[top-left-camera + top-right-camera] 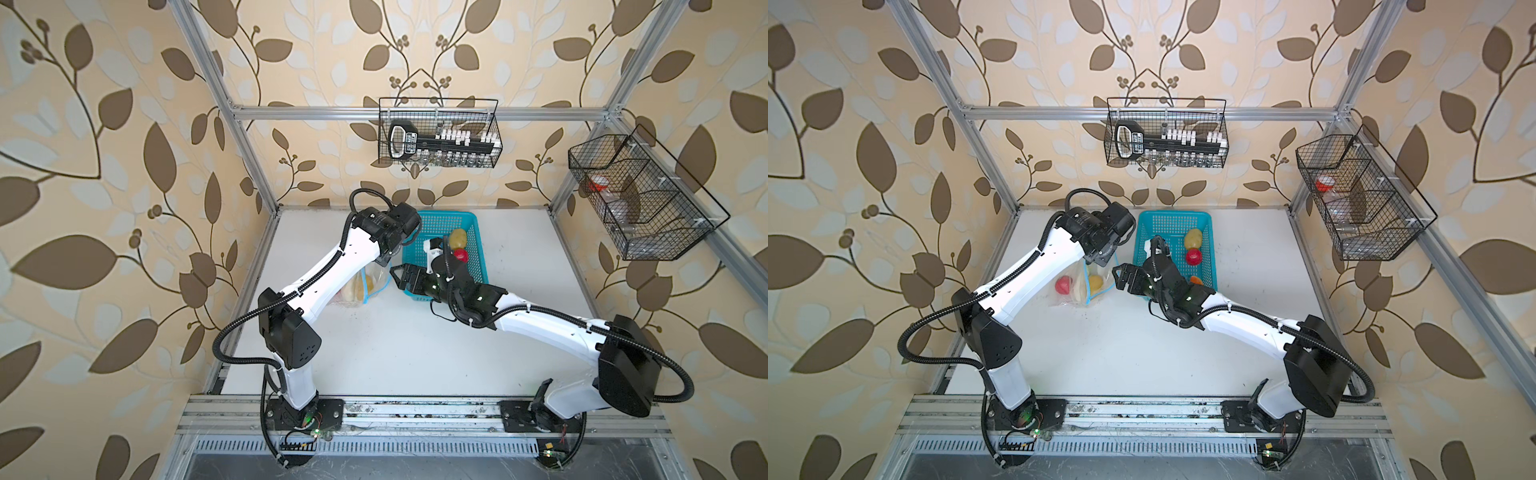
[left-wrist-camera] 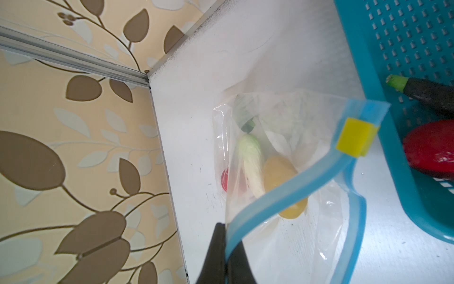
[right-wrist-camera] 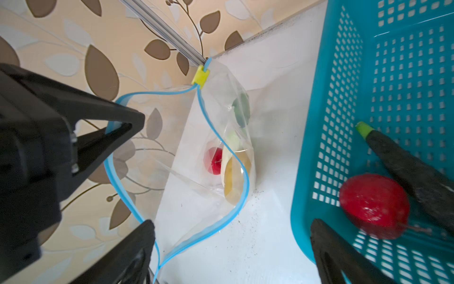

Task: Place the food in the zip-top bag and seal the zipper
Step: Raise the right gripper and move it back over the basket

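My left gripper (image 2: 226,246) is shut on the light-blue zipper (image 2: 282,196) and holds the clear zip-top bag (image 3: 221,110) up with its mouth open. The yellow slider (image 2: 353,140) sits at the far end of the strip. Inside the bag lie a potato (image 2: 277,177), a white cucumber (image 2: 250,162), a red tomato (image 1: 1063,285) and a green piece (image 3: 242,110). My right gripper (image 3: 232,225) stands open and empty between the bag's mouth and the turquoise basket (image 1: 1167,224). In the basket are a potato (image 1: 1193,238), a tomato (image 3: 373,204), an eggplant (image 3: 405,167) and an orange pepper (image 1: 1196,280).
The basket stands at the back middle of the white table (image 1: 395,353), just right of the bag. The papered left wall (image 2: 73,147) and a metal frame post (image 1: 249,158) lie close behind the bag. Two wire baskets (image 1: 438,133) hang on the walls above.
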You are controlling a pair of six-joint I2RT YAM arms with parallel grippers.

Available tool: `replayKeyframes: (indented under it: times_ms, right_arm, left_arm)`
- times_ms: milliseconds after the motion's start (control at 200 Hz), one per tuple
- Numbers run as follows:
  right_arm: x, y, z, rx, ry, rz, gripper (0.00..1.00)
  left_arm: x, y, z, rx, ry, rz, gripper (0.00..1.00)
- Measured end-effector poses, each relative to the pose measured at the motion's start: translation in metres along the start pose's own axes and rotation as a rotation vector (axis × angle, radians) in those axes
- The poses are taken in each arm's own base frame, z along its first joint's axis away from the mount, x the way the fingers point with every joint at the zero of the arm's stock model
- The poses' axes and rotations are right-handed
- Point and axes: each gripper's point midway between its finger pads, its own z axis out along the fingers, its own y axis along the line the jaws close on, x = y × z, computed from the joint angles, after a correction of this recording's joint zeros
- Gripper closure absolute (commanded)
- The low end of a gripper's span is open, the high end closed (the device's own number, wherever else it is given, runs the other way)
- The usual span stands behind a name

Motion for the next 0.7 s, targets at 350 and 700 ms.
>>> replayKeyframes:
  times_ms: [350,700]
  right_arm:
    - [-0.035,-0.050,-0.024,0.273,-0.056,-0.054,0.00]
    - [-0.082,-0.067,-0.039,0.495,-0.122,-0.108,0.00]
  left_arm:
    - [0.000,0.000,0.001,-0.005,-0.002,-0.001,1.00]
    - [0.000,-0.001,0.003,-0.005,0.000,0.001,1.00]
